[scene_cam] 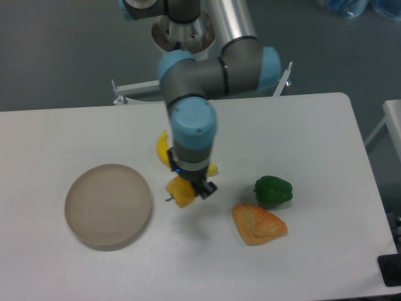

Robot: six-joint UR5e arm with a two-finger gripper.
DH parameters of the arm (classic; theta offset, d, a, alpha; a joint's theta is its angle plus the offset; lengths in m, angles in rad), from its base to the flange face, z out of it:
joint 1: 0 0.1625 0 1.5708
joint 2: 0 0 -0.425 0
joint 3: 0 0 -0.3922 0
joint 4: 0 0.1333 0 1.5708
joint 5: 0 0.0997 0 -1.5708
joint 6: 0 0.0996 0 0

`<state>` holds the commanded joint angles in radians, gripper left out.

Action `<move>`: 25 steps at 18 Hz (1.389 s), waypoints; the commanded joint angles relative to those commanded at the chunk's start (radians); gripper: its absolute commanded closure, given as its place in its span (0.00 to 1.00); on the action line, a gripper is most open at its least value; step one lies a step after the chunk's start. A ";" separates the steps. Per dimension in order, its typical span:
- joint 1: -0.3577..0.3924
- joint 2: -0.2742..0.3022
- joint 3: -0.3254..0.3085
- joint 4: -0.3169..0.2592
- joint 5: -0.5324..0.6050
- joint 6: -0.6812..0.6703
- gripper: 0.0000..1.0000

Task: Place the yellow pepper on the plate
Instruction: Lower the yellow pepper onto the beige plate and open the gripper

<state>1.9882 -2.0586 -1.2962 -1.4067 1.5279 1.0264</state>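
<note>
Hand (188, 186) clamped on the yellow pepper (180, 192), fingers closed around it, pepper lifted clear of the worktop (326, 125); a small shadow spot sits below it on the white surface. Pepper hangs just right of the plate (108, 205), near its right rim but not over it, not touching. Short dark stem pokes out on the pepper's left side. Plate is round, grey-beige, raised rim, sits on the left part of the worktop, nothing in it. Arm comes down from the far side, blue-capped wrist joint directly above the hand, covering the middle of the banana (164, 150); banana ends show on both sides of the wrist, just behind the pepper. Green pepper (273, 190) rests on the worktop to the right, well apart from the hand. Orange-brown pastry-like wedge (258, 224) lies near-right, just in front of the green pepper, close to it; contact cannot be told. Robot base column stands at the far edge behind the worktop.
</note>
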 joint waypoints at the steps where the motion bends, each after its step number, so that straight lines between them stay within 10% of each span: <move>1: -0.009 -0.003 -0.003 0.020 -0.008 -0.023 0.74; 13: -0.170 -0.083 -0.078 0.215 -0.029 -0.127 0.60; 20: -0.181 -0.086 -0.075 0.222 -0.028 -0.123 0.00; 25: -0.166 -0.043 -0.057 0.218 -0.019 -0.121 0.00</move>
<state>1.8223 -2.1017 -1.3530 -1.1888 1.5094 0.9050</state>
